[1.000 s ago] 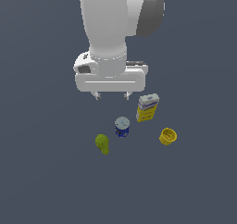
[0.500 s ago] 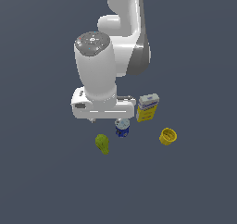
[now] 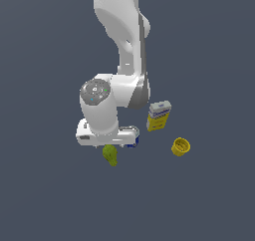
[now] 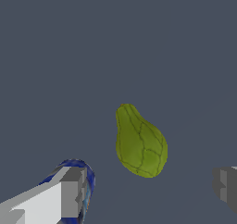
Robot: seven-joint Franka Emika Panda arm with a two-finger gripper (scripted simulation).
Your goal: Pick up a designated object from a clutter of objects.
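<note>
Now the end effector (image 4: 146, 190) has dropped from above the clutter to the small yellow-green pear-shaped fruit (image 4: 140, 142), fingers spread open either side; a grasp looks imminent.

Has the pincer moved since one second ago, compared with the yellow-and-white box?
Yes. In the exterior view the pincer has come down and now sits lower than the yellow-and-white box, just above the pear; the box has stayed put.
</note>
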